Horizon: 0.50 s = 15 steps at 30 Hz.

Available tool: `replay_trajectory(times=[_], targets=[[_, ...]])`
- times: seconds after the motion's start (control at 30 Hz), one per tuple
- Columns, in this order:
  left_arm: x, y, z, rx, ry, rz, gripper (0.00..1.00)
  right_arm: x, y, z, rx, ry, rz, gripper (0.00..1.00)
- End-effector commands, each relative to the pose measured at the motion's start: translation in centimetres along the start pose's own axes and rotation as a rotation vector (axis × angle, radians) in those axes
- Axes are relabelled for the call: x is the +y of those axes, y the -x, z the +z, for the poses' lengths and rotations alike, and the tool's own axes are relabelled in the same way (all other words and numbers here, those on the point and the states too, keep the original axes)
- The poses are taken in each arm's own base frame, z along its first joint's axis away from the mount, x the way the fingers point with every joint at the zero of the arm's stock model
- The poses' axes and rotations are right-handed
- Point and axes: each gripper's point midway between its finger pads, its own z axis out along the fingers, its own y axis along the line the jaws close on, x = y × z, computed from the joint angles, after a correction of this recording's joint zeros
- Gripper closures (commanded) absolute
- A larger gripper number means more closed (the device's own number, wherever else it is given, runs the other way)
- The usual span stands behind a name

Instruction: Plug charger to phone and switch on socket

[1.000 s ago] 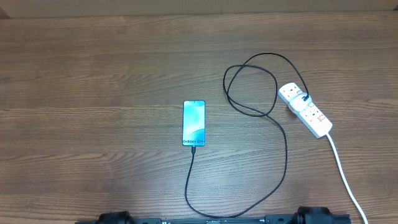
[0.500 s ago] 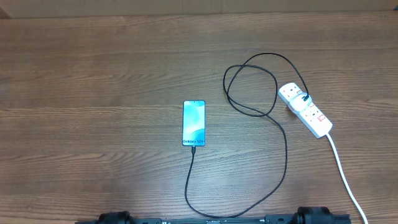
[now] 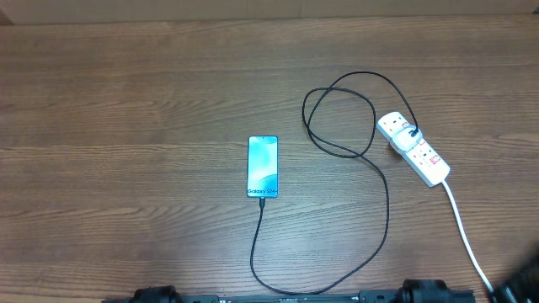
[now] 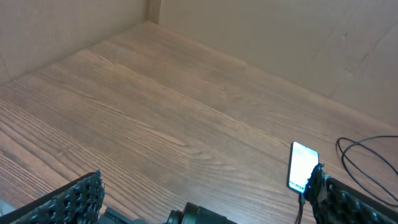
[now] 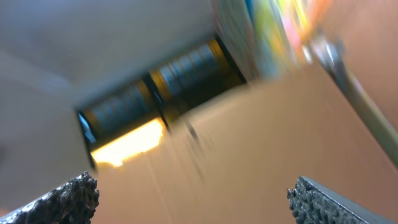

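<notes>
The phone (image 3: pixel 263 167) lies flat and screen up near the middle of the counter (image 3: pixel 126 101). Its short lower end points to the near edge, where the arms stand. The tip of the charger (image 3: pixel 387 210) meets that end, so it looks plugged in.

From there the cable runs toward the near edge, curves to the right and makes a loose loop before it reaches the socket (image 3: pixel 425 160). We judge that this slack keeps any pull off the connector. The socket lies slanted close to the right edge with its switches facing up, so that a finger can press one from above. A white plug (image 3: pixel 410 130) sits in it, and the white cord (image 3: pixel 461 227) leaves toward the near right corner. The switches are too small for us to tell whether one is on.

The left hand (image 4: pixel 202 186) is wide open and holds nothing, well above the counter. The right hand (image 5: pixel 191 186) is also spread wide and empty. Its camera is blurred and points away from the counter.
</notes>
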Motion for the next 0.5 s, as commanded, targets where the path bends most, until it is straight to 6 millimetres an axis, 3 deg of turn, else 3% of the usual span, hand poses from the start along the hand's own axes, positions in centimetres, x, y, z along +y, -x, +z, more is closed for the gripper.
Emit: replay_trajectory(times=[0.0, 0.03, 0.2, 0.33, 0.47], targets=[[0.3, -0.1, -0.2, -0.018, 0.013, -0.026, 0.0, -4.1, -7.1, 1.4, 0.137, -0.093, -0.014, 0.0], [0.3, -0.1, -0.2, -0.018, 0.013, -0.026, 0.0, -6.0, -10.6, 1.8, 0.199, -0.127, -0.022, 0.0], [0.3, -0.1, -0.2, -0.018, 0.013, -0.026, 0.0, -10.4, -18.4, 1.6, 0.304, -0.186, -0.036, 0.0], [0.3, -0.1, -0.2, -0.018, 0.013, -0.026, 0.0, -12.8, -22.6, 0.7, 0.365, -0.221, -0.044, 0.0], [0.3, -0.1, -0.2, -0.018, 0.013, -0.026, 0.01, -15.0, -25.3, -0.3, 0.4, -0.272, -0.057, 0.0]])
